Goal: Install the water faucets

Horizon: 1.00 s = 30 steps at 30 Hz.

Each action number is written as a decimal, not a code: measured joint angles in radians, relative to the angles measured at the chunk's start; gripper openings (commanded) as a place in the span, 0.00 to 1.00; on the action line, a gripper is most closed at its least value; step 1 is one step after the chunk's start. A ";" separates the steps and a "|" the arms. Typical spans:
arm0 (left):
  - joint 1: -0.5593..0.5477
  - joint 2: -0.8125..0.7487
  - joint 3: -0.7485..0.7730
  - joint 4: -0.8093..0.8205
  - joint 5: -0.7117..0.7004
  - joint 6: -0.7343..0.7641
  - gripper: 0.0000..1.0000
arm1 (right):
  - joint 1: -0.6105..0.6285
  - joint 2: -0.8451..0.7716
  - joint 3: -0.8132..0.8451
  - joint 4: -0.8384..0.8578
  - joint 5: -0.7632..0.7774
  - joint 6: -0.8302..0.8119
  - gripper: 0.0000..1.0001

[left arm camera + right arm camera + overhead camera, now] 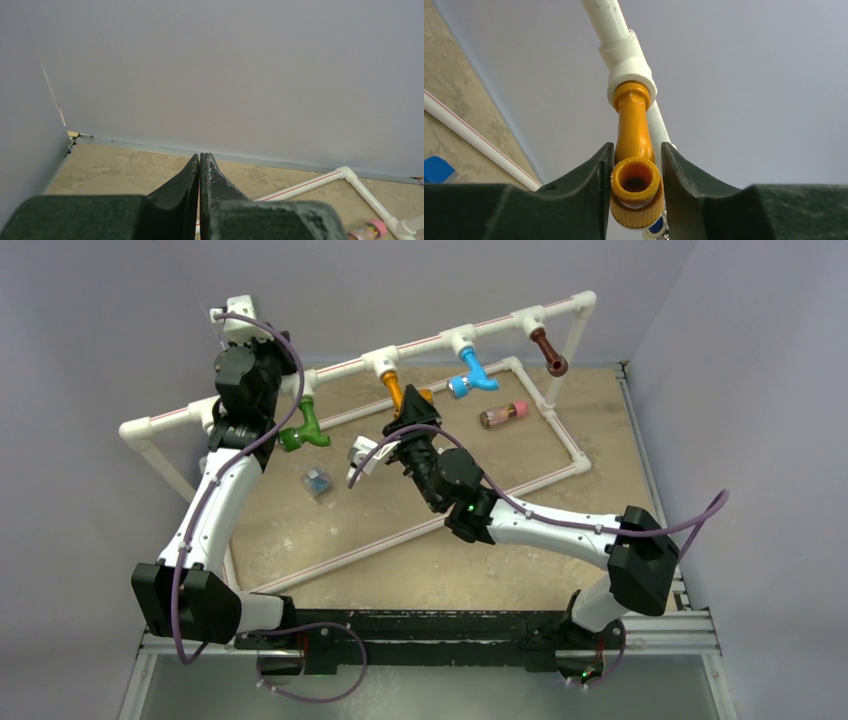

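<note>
Four water faucets hang from tee joints on the raised white pipe rail: green (303, 430), orange (393, 388), blue (474, 373) and brown (549, 350). My right gripper (412, 406) reaches up under the orange faucet. In the right wrist view the orange faucet (634, 125) sits screwed into its white tee (629, 65), and the right gripper (637, 146) has both fingers against the ribbed knob below the round nozzle. My left gripper (200, 156) is shut with nothing in it, pointing at the back wall near the rail's left end.
A clear cylinder with a pink end (503, 414) lies on the tan table inside the white floor pipe frame (562, 432). A small dark blue object (317, 481) lies left of centre. Grey walls close the back and both sides.
</note>
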<state>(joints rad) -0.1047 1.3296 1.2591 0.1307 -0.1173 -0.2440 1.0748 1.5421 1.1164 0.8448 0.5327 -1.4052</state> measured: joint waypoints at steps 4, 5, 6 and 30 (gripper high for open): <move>0.000 0.002 0.000 0.000 0.003 0.000 0.00 | -0.001 0.010 0.000 0.008 0.005 0.016 0.00; 0.001 0.002 0.002 0.000 0.004 -0.001 0.00 | -0.001 0.010 0.000 0.010 0.011 0.025 0.00; 0.001 0.002 0.002 -0.001 0.005 0.000 0.00 | 0.000 0.010 0.000 0.010 0.015 0.033 0.00; 0.014 0.008 0.007 0.006 0.013 -0.005 0.00 | -0.028 -0.002 0.031 0.016 0.070 1.666 0.00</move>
<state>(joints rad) -0.0906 1.3376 1.2663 0.1364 -0.1043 -0.2489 1.0466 1.5406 1.1477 0.8604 0.6025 0.2607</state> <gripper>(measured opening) 0.002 0.290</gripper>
